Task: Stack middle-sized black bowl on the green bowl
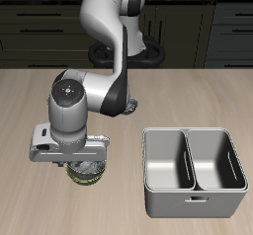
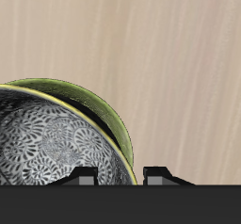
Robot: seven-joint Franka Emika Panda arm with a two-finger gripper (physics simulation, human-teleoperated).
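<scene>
Speckled middle-sized black bowl (image 2: pixel 56 143) inside green bowl (image 2: pixel 108 115).

No readable text, labels, brands, numbers or signs anywhere in either view
</scene>
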